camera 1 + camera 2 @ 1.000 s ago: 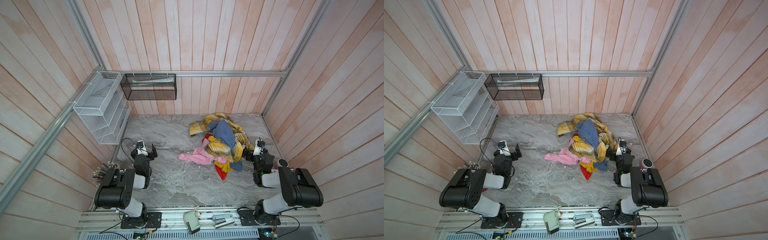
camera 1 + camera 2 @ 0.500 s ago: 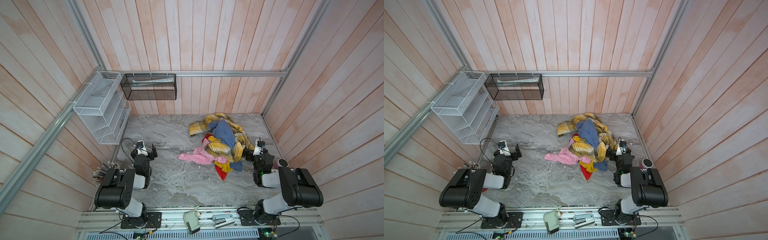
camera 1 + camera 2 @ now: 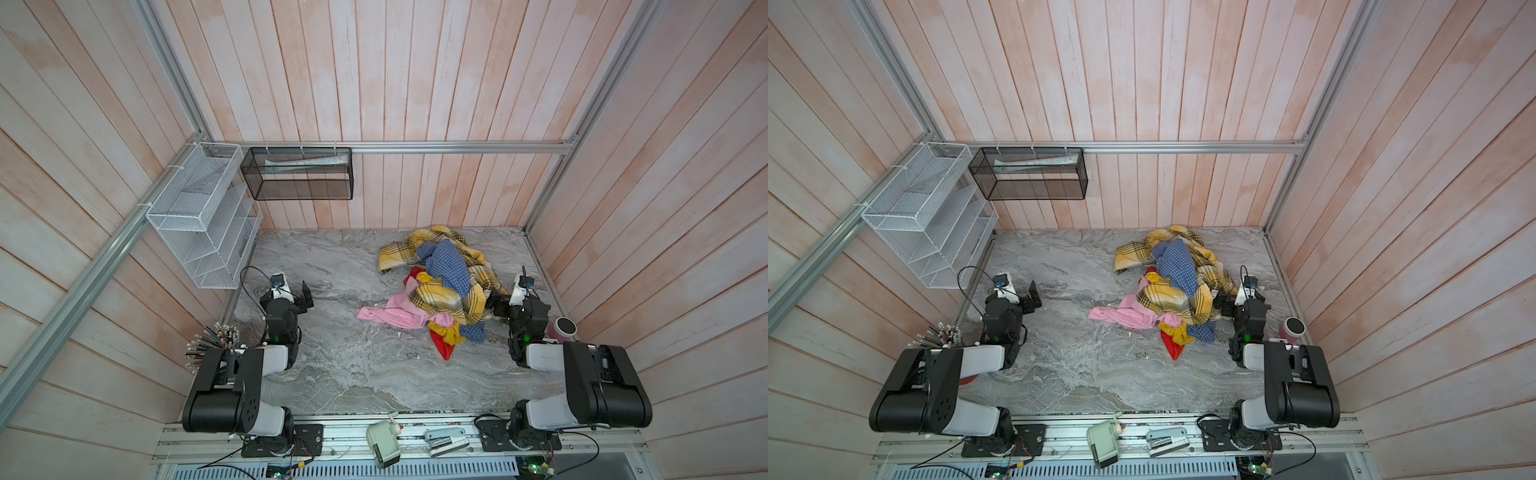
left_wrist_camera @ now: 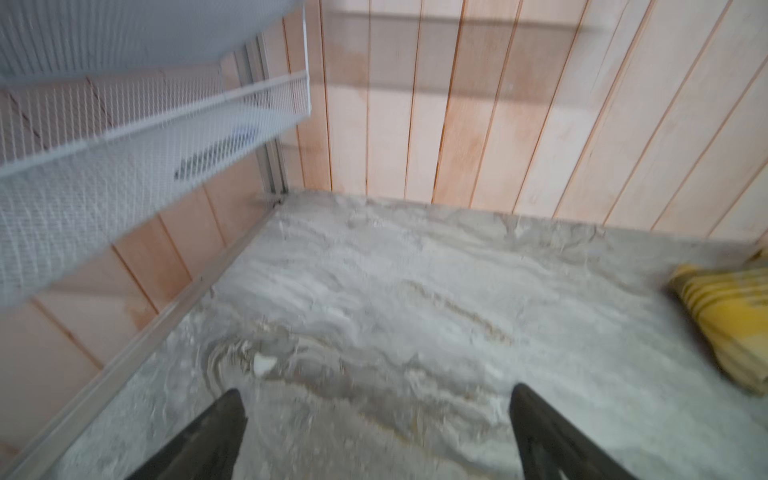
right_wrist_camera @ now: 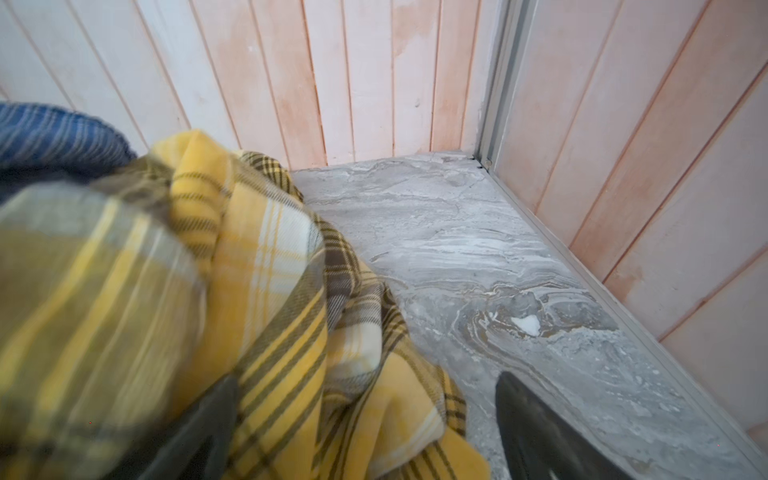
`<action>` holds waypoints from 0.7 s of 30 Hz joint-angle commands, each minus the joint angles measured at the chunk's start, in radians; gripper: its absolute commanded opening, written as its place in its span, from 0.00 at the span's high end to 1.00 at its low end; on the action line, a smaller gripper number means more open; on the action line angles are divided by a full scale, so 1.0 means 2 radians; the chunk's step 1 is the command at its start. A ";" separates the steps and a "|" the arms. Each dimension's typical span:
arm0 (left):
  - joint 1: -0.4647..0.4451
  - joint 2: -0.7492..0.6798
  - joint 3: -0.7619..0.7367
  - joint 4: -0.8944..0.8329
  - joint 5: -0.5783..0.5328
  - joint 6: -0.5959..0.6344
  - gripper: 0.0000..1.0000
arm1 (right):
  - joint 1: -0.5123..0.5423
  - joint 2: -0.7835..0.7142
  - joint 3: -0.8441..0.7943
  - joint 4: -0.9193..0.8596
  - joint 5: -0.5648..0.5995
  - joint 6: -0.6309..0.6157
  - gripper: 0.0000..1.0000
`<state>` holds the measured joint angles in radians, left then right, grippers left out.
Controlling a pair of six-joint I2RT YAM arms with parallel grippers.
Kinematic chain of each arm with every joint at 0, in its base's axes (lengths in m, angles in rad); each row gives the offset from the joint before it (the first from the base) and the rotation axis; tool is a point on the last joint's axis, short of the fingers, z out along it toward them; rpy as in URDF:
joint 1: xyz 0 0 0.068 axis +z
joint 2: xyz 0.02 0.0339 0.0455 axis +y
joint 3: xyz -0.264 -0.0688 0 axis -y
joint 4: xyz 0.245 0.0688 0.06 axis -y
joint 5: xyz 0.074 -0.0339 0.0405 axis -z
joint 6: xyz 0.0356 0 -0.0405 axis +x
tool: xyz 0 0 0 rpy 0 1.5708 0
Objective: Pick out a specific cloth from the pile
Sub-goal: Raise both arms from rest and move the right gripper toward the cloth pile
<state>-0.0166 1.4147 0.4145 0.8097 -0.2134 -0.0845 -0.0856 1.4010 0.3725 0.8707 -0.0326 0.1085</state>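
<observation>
Cloth (image 3: 446,266) tops the pile (image 3: 436,297) near the counter's (image 3: 353,374) right edge. Left gripper (image 4: 376,392) gapes wide, well apart; right gripper (image 5: 365,380), also wide, straddles the pile's edge.

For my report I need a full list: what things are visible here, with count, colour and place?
cloth: one, blue check shirt, on top of the pile
yellow plaid cloth: count unclear, yellow, dark stripes, through the pile
pink garment: one, pink, pile's left side
mustard garment: one, mustard yellow, pile's front
red garment: one, red, pile's front tip
wire rack: one, white, left wall
mesh basket: one, black, back wall
pencils: one bundle, pale tips, beside left arm
container: one, pink, dark lid, beside right arm
table: one, grey marble
left gripper: one, black, open, over bare table
right gripper: one, black, open, plaid cloth between its jaws
</observation>
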 commanded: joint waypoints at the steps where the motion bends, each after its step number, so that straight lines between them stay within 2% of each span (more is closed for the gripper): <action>1: 0.004 -0.058 0.078 -0.199 -0.006 -0.051 0.00 | -0.018 -0.077 0.083 -0.236 -0.029 0.058 0.05; 5: 0.003 -0.090 0.096 -0.242 0.051 -0.099 0.00 | -0.018 -0.168 0.084 -0.326 -0.072 0.132 0.07; 8: -0.006 -0.096 0.103 -0.254 0.078 -0.130 0.00 | -0.017 -0.227 0.063 -0.378 -0.101 0.214 0.11; 11: -0.028 -0.091 0.110 -0.263 0.080 -0.143 0.00 | -0.016 -0.274 0.041 -0.446 -0.093 0.267 0.17; 16: -0.070 -0.062 0.129 -0.269 0.071 -0.124 0.00 | -0.006 -0.320 0.017 -0.545 -0.094 0.327 0.26; 21: -0.074 -0.045 0.133 -0.262 0.081 -0.133 0.00 | 0.021 -0.359 -0.030 -0.566 -0.099 0.376 0.34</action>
<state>-0.1642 1.3144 0.6556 0.2897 -0.0727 -0.3351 -0.0704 0.7147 0.3523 -0.1619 -0.2111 0.7616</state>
